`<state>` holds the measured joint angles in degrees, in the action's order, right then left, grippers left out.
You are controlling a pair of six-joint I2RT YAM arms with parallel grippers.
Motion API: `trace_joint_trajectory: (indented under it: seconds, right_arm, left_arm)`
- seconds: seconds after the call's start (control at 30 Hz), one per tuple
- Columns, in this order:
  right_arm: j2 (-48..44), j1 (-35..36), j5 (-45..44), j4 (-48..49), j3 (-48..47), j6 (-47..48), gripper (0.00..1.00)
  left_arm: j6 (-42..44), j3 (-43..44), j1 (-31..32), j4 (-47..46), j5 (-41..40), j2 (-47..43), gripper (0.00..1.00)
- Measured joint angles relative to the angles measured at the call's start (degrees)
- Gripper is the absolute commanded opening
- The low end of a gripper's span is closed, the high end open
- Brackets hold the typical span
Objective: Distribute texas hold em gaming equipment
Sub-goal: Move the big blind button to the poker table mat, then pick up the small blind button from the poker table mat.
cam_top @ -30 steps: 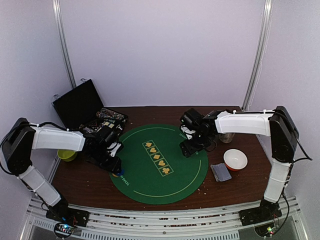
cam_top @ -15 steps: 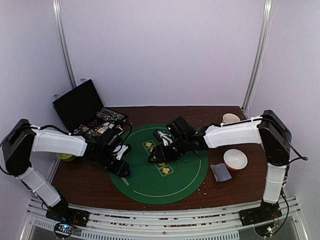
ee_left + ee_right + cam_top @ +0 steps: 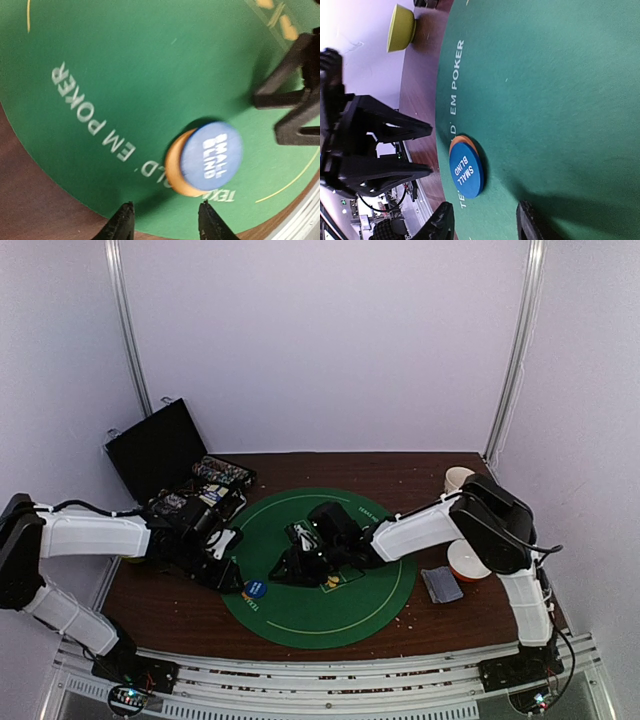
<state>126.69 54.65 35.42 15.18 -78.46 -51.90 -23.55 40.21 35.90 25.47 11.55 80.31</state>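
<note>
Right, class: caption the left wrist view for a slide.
Blue Small Blind disc resting on an orange disc on the green mat.

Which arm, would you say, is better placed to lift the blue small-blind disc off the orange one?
Probably the right: the right gripper, open, points at the blue disc, which lines up between its fingers. The left gripper is as near, but the disc sits off toward one finger.

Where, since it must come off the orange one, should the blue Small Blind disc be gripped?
Probably by its rim, from straight above: the blue disc lies flat, overlapping the orange disc on the mat, so only opposite edges offer hold.
</note>
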Motion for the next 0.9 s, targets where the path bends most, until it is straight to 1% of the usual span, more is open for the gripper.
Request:
trace_joint_trajectory:
  seconds: [0.13,0.23,0.43,0.57,0.7,0.8,0.9]
  right_arm:
    - [2.49,0.68,1.57,5.29,-0.17,-3.34,0.40]
    - [3.76,0.66,2.58,7.93,-0.46,-5.09,0.39]
    - [6.54,0.83,4.61,11.50,-2.49,-7.30,0.37]
    - [7.98,0.87,5.81,12.31,-4.04,-8.04,0.33]
    - [9.22,0.90,6.69,12.41,-5.55,-8.41,0.26]
    - [9.92,0.90,7.13,12.52,-6.05,-8.48,0.22]
    - [9.94,0.94,7.23,12.48,-6.05,-8.55,0.16]
  left_arm:
    - [0.07,-2.03,-0.96,-0.63,-0.11,1.66,0.44]
    - [0.02,-2.49,-0.98,-2.97,0.17,1.73,0.43]
    - [-0.22,-3.93,-1.27,-6.21,1.29,1.84,0.42]
    - [-0.35,-3.85,-1.46,-7.76,2.08,2.75,0.41]
    - [-0.37,-3.39,-1.49,-9.31,2.75,3.98,0.40]
    - [-0.35,-3.15,-1.49,-10.51,3.19,4.68,0.40]
    - [-0.35,-3.13,-1.49,-11.65,3.56,5.09,0.37]
